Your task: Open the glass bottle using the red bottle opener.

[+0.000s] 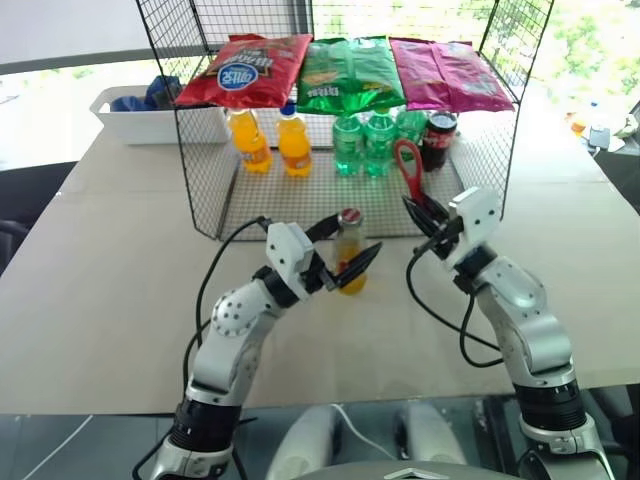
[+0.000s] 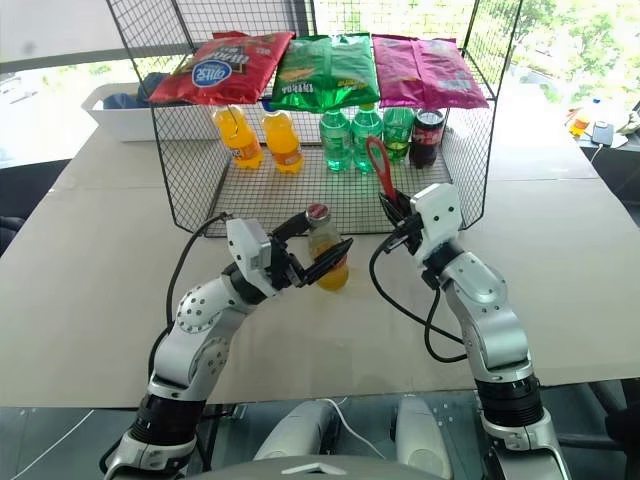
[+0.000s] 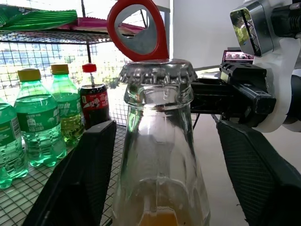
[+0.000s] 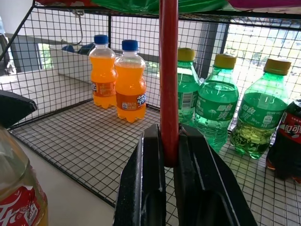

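glass bottle (image 2: 326,252): upright on table, between left hand (image 2: 312,252) fingers | right hand (image 2: 392,212): clamps red bottle opener (image 2: 379,166)

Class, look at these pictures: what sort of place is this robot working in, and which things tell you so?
Probably a mock shop display set up indoors on a table: a wire rack holds rows of soft-drink bottles, with snack bags laid on top. Bright windows stand behind.
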`<state>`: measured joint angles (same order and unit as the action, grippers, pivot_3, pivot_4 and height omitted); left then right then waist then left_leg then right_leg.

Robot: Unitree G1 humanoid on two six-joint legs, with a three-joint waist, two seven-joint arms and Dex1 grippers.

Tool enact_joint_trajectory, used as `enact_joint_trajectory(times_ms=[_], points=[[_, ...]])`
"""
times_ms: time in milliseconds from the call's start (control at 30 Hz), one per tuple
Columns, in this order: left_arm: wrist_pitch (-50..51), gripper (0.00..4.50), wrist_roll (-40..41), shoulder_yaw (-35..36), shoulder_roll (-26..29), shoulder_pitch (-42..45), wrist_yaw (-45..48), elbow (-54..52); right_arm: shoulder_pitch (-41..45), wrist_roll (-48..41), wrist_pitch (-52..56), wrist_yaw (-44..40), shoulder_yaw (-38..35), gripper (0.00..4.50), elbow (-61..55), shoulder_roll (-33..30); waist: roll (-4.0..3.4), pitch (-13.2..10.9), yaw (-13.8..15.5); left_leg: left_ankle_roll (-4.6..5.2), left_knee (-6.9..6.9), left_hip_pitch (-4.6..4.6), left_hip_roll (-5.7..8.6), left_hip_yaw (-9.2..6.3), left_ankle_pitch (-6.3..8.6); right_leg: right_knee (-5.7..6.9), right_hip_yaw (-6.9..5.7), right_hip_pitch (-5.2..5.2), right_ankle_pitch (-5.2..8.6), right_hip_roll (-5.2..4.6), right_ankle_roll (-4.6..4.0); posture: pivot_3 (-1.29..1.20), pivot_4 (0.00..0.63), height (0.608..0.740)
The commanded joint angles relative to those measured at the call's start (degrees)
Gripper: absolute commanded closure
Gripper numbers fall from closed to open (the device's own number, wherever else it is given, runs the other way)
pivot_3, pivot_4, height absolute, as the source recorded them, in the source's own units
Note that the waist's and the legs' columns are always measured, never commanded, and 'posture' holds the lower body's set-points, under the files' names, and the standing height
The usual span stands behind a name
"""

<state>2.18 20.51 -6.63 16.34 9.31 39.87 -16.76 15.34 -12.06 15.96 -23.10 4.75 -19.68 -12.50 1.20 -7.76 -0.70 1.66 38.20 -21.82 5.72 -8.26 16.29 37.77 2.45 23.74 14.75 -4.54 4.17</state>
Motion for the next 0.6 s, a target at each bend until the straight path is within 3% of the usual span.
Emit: enact_joint_trajectory(times_ms=[33,200,300,467,533,600], points=[[-0.80,1.06,0.32,0.63,0.30,-0.30,0.09,-1.18,0.71,0.45,-1.58,-0.55,0.72,4.50,-1.19,-0.23,0.00,0.00,0.00,0.00,0.00,0.00,0.00,0.00,0.00,0.00,0.00,0.00,0.00,0.00,0.00,0.00,0.150,0.740],[-0.69,1.06,0.76,0.80,0.34,-0.42,0.08,-1.18,0.42,1.56,-2.23,-1.00,1.97,4.50,-1.16,-0.58,0.00,0.00,0.00,0.00,0.00,0.00,0.00,0.00,0.00,0.00,0.00,0.00,0.00,0.00,0.00,0.00,0.150,0.740],[-0.77,1.83,0.45,0.97,0.21,-0.43,-0.45,-1.19,0.18,1.73,-2.45,-1.16,2.12,4.50,-1.15,-0.65,0.00,0.00,0.02,0.00,0.00,0.00,0.00,0.00,0.00,0.00,0.00,0.00,0.00,0.00,0.00,0.00,0.150,0.740],[-0.58,1.92,0.37,1.25,0.15,-0.21,-0.99,-0.96,0.25,1.90,-2.63,-1.31,2.06,4.50,-0.98,-0.60,0.00,0.00,0.02,0.00,0.00,0.00,0.00,0.00,0.00,-0.01,0.00,0.00,0.00,0.00,0.00,0.00,0.150,0.740],[-0.63,2.72,0.46,1.25,0.28,-0.27,-0.97,-1.01,0.23,1.95,-2.60,-1.32,2.10,4.50,-1.06,-0.50,-0.01,0.00,0.05,0.00,0.00,0.00,0.00,0.00,0.00,-0.01,0.00,0.00,0.00,0.00,0.00,0.00,0.150,0.740],[-0.57,2.99,0.43,1.25,0.32,-0.28,-0.99,-1.07,0.21,1.99,-2.61,-1.38,2.11,4.50,-1.06,-0.44,-0.01,0.00,0.06,0.00,0.00,0.04,0.00,-0.01,0.00,-0.01,-0.01,-0.04,0.00,0.00,0.00,0.00,0.150,0.740]])
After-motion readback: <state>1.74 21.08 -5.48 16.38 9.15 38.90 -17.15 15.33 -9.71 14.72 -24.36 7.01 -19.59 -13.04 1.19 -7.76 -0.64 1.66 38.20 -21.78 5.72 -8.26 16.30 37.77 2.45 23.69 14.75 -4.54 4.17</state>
